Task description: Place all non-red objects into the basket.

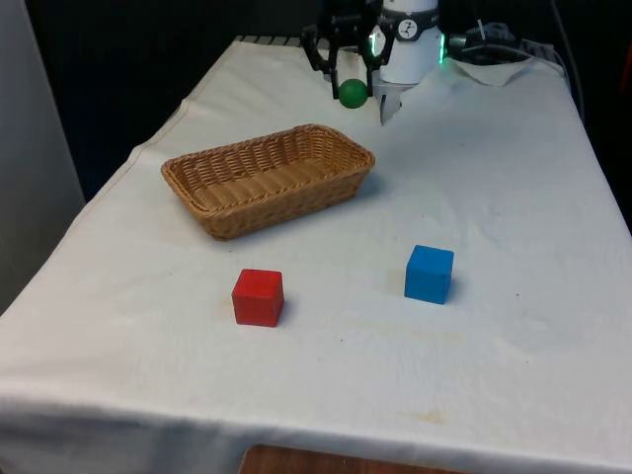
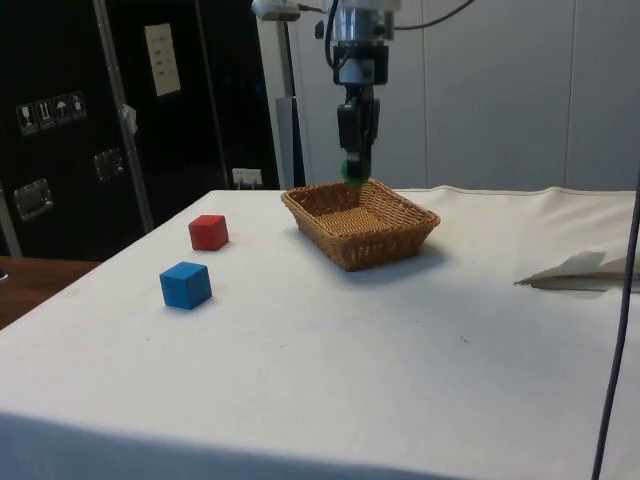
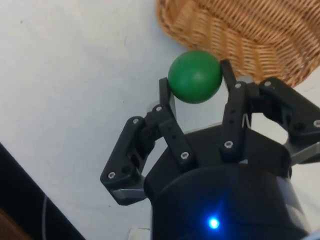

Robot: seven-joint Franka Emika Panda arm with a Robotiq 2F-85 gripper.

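My gripper (image 1: 353,87) (image 2: 354,168) (image 3: 196,79) is shut on a green ball (image 1: 353,93) (image 2: 352,171) (image 3: 195,76) and holds it in the air just behind the far rim of the wicker basket (image 1: 212,168) (image 2: 400,235) (image 3: 240,30). The basket has nothing in it. A blue cube (image 1: 429,274) (image 2: 185,285) rests on the cloth nearer the camera, towards the front view's right. A red cube (image 1: 258,296) (image 2: 208,232) lies to its left, in front of the basket.
A crumpled white cloth or paper (image 1: 499,61) (image 2: 585,270) lies at the far end of the table near the robot's base. A thin black cable (image 2: 620,330) hangs down at the side view's right edge.
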